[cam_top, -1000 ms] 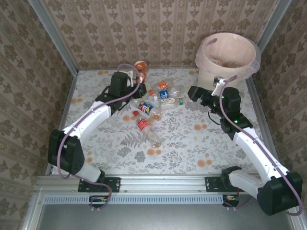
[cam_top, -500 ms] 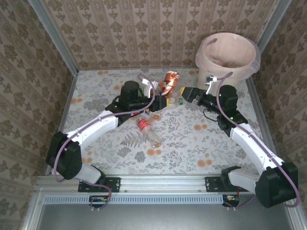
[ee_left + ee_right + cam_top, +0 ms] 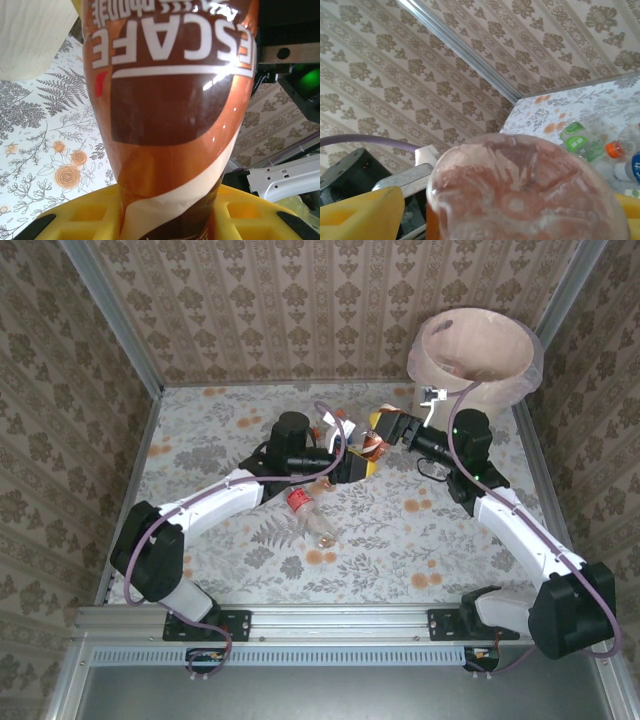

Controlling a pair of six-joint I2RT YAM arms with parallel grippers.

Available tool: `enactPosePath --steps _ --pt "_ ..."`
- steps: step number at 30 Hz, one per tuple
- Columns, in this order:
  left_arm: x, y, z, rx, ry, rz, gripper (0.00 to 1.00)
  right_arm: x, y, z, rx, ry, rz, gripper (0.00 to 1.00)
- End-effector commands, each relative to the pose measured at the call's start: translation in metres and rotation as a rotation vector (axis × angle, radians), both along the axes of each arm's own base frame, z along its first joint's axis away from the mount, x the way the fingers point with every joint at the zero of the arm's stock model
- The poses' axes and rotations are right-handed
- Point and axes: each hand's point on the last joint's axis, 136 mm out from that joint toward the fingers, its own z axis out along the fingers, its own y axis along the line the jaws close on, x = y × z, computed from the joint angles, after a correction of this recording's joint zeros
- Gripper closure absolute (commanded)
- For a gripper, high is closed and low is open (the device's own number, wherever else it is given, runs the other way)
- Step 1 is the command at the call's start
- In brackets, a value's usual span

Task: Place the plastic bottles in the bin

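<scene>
Top view, L to R: left arm reaches across the floral bench [image 3: 200, 430] to mid-bench. The left gripper [image 3: 356, 462] is pinching a brown-orange Nescafe bottle [image 3: 373, 443], held up off the bench. Below that arm, a red-label bottle [image 3: 299, 500] lies on the bench, w/ its clear body toward the near edge. The right gripper [image 3: 386, 425] meets the same Nescafe bottle from the other side, so both grippers sit at it. The bin [image 3: 505, 390] stands in the far R corner, pinkish bag over its rim, near the right arm but apart from the held bottle. Left wrist view: Nescafe bottle [image 3: 170, 100] clamped betw. the yellow fingers of the left gripper [image 3: 167, 222] at its narrower part, label upside down, wider end pointing away, bench [image 3: 45, 125] below. Right wrist view: the bottle's base [image 3: 525, 195] sits close to the lens betw. the yellow fingers of the right gripper [image 3: 515, 222], which are spread either side, w/ a gap showing at one finger; can't tell if the other pad touches. Behind it a green-label bottle [image 3: 577, 142] lies on the bench.
</scene>
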Motion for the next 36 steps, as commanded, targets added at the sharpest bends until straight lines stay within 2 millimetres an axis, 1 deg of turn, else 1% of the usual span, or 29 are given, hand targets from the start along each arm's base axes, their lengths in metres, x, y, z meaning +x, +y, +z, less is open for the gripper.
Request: enactPosePath --steps 1,8,13,20,22,24,25,27,29,34,36 --pt "-0.001 -0.006 0.023 -0.055 -0.058 -0.024 0.68 0.002 0.003 0.015 0.040 -0.015 0.004 0.24" --pt "0.010 -0.003 0.019 -0.039 -0.061 0.032 0.68 -0.005 0.001 0.001 -0.025 0.007 0.009 0.31" --pt "0.014 0.000 0.016 -0.034 -0.054 0.052 0.68 -0.006 0.004 0.002 -0.029 0.005 0.029 0.45" --pt "0.017 0.005 0.017 -0.031 -0.057 0.078 0.66 -0.004 0.004 0.001 -0.044 0.009 0.025 0.58" --pt "0.017 0.006 0.017 -0.032 -0.054 0.079 0.60 -0.003 0.003 0.002 -0.051 0.005 0.017 0.60" --pt "0.017 0.006 0.019 -0.036 -0.045 0.079 0.49 -0.002 0.001 0.005 -0.056 -0.002 0.008 0.62" --pt "0.017 0.006 0.021 -0.042 -0.044 0.077 0.46 -0.001 0.001 0.006 -0.061 -0.005 0.003 0.63" --pt "0.016 0.007 0.023 -0.047 -0.042 0.078 0.40 0.001 0.000 0.008 -0.071 -0.006 -0.006 0.64" --pt "0.016 0.009 0.026 -0.051 -0.049 0.087 0.36 0.005 -0.001 0.009 -0.091 0.002 -0.016 0.65" --pt "0.016 0.017 0.038 -0.079 -0.072 0.113 0.22 0.013 -0.006 0.021 -0.118 -0.027 -0.039 0.66" --pt "0.021 0.023 0.040 -0.079 -0.080 0.160 0.16 0.017 -0.009 0.027 -0.133 -0.041 -0.058 0.67"
